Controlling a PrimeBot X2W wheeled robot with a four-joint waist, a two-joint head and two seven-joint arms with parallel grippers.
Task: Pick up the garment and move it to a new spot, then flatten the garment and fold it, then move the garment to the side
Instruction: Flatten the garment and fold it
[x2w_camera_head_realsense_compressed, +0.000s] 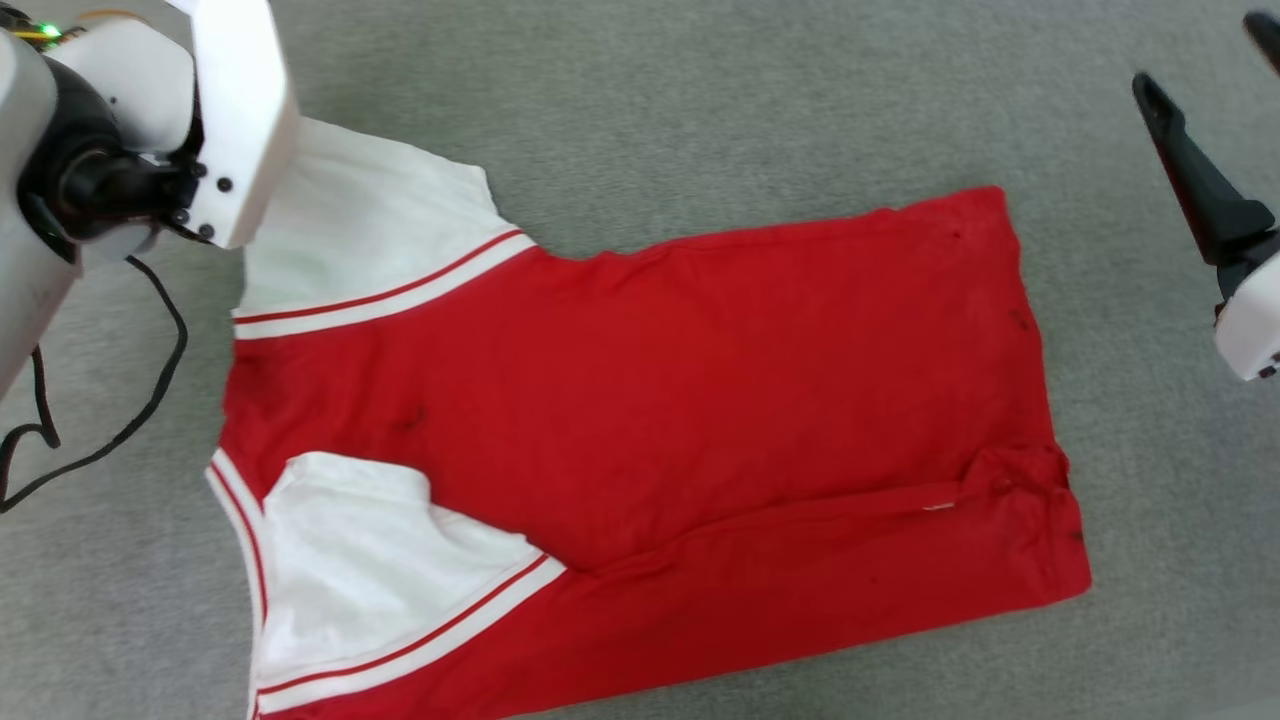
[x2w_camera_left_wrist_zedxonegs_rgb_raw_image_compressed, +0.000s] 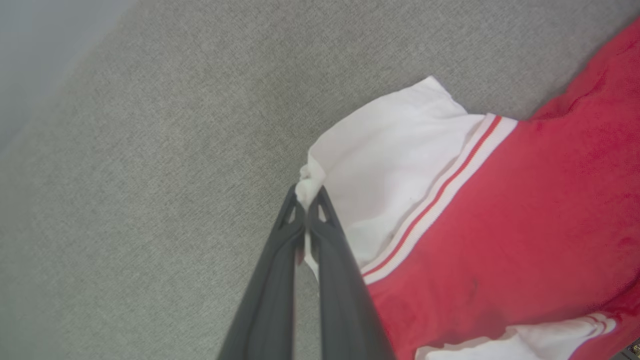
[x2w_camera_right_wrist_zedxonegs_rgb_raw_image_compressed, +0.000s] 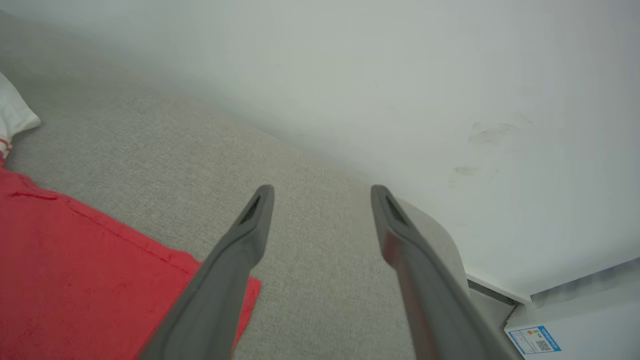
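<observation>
Head view: the garment (x2w_camera_head_realsense_compressed: 650, 400) lies with its lower side folded in, red back up, on the grey surface (x2w_camera_head_realsense_compressed: 700, 100). A white forearm (x2w_camera_head_realsense_compressed: 240, 120) overhangs its upper sleeve (x2w_camera_head_realsense_compressed: 370, 220), and a black cable (x2w_camera_head_realsense_compressed: 150, 400) trails alongside.

Left wrist view: the left claw (x2w_camera_left_wrist_zedxonegs_rgb_raw_image_compressed: 306, 192) is clamped on that sleeve's edge.

Right wrist view: the right claw (x2w_camera_right_wrist_zedxonegs_rgb_raw_image_compressed: 322, 192) stands apart over bare surface near the red hem, with a white wall (x2w_camera_right_wrist_zedxonegs_rgb_raw_image_compressed: 400, 75) behind.

Red garment (x2w_camera_head_realsense_compressed: 640, 400), white sleeves, lower side folded in, back up
</observation>
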